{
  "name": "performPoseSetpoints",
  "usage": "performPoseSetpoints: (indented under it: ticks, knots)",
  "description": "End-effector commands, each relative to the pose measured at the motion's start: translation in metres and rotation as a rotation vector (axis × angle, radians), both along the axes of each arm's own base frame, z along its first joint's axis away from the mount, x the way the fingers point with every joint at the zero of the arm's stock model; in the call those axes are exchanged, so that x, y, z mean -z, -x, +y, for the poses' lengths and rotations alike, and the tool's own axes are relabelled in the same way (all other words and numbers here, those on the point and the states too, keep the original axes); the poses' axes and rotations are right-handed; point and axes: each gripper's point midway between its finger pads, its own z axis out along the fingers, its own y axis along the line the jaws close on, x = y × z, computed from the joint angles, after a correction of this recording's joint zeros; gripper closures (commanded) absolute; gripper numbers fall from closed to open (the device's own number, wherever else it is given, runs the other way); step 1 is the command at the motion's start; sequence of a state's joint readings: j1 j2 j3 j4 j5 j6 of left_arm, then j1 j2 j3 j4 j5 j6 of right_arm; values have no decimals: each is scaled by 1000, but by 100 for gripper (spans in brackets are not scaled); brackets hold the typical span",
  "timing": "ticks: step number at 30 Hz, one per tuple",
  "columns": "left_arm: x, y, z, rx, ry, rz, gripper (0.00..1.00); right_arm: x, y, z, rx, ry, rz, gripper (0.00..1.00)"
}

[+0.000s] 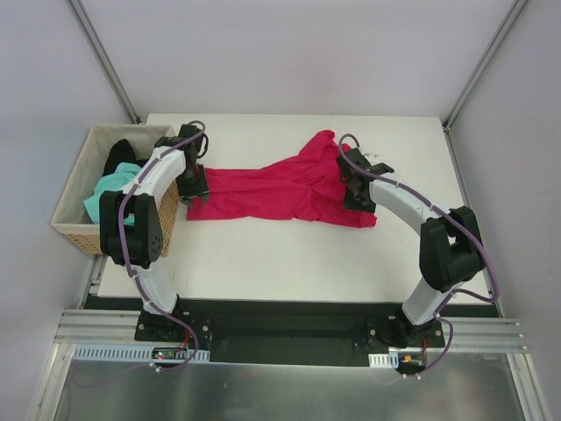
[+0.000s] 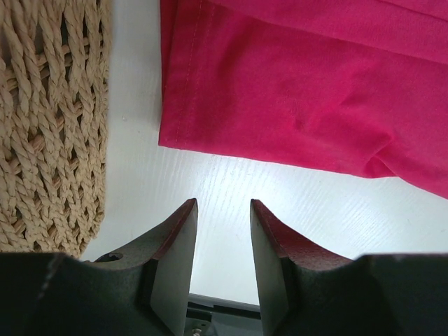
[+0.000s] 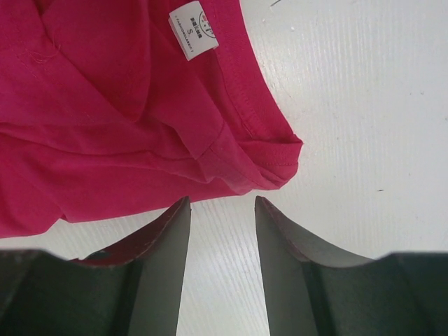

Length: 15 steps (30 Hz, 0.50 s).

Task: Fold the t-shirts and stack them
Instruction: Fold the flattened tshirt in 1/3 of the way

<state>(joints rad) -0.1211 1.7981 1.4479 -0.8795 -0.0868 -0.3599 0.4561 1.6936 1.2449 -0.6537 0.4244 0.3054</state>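
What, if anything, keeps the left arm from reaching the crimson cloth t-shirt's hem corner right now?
Probably nothing, so yes: the left gripper stands open over bare white table, the crimson cloth t-shirt just ahead; the tan wicker basket sits off to one side.

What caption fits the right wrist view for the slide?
Open right gripper above the white table, fingertips just short of the crumpled crimson cloth t-shirt, white size label showing.

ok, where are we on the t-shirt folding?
Done: nothing folded or stacked yet. In hand: the crimson t-shirt lies rumpled on the table, left gripper and right gripper open at its two ends, gripping nothing. Left: fold it, then the teal t-shirt and black t-shirt in the basket.
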Motion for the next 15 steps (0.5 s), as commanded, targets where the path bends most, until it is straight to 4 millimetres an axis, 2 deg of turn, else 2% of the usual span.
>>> performPoseSetpoints:
  ticks: [1, 15]
  knots:
    - [-10, 1, 2, -27, -11, -36, 64, -12, -5, 8, 6, -56, -61, 55]
    - [-9, -16, 0, -29, -11, -44, 65, 8, -25, 5, 17, -91, -24, 55]
